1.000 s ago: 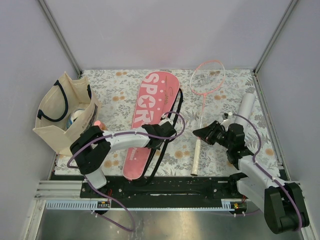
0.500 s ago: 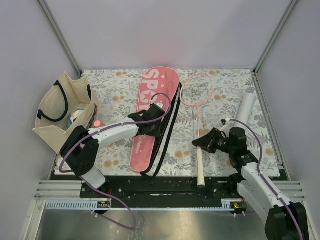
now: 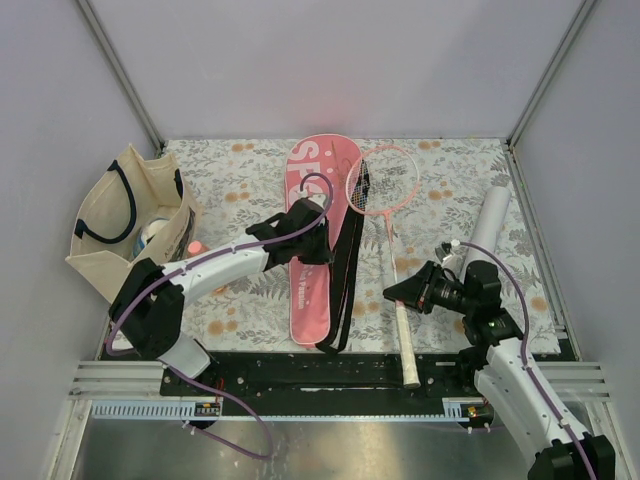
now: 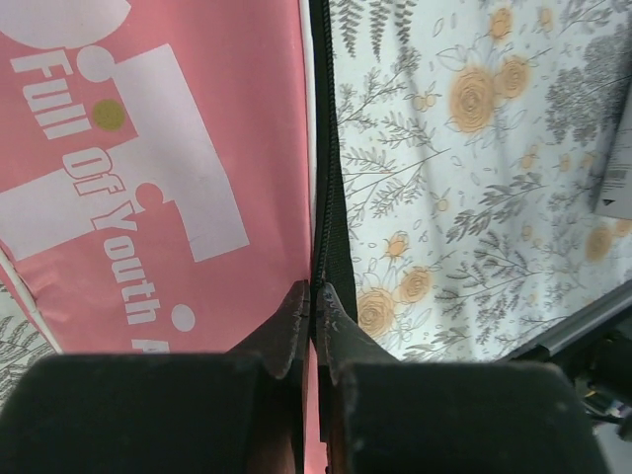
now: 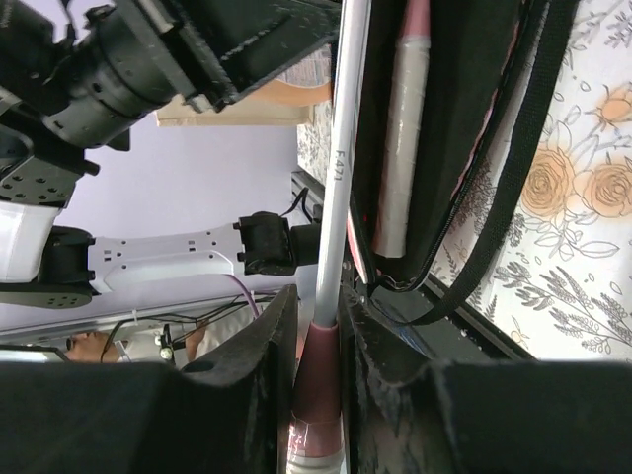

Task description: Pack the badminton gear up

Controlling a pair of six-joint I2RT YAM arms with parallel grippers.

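The pink "SPORT" cover [image 3: 308, 215] lies lengthwise mid-table with its black strap [image 3: 346, 262] along its right side. My left gripper [image 3: 314, 245] is shut on the cover's black zipper edge [image 4: 324, 227], fingertips [image 4: 296, 311] pinched together. One pink-framed racket [image 3: 382, 180] lies just right of the cover, its head overlapping the cover's upper edge. My right gripper [image 3: 395, 293] is shut on the pink cone [image 5: 318, 365] at the top of its white handle. A second handle [image 5: 400, 148] shows inside the cover's dark opening. The white tube [image 3: 489, 228] lies at the right.
A beige tote bag [image 3: 128, 225] with navy handles stands at the left, with a small orange bottle [image 3: 195, 247] next to it. The black base rail [image 3: 300, 372] runs along the near edge. Grey walls enclose the floral mat [image 3: 240, 190].
My left gripper has swung the cover's lower end to the right. My right gripper has drawn the racket left and nearer, so its head now overlaps the cover.
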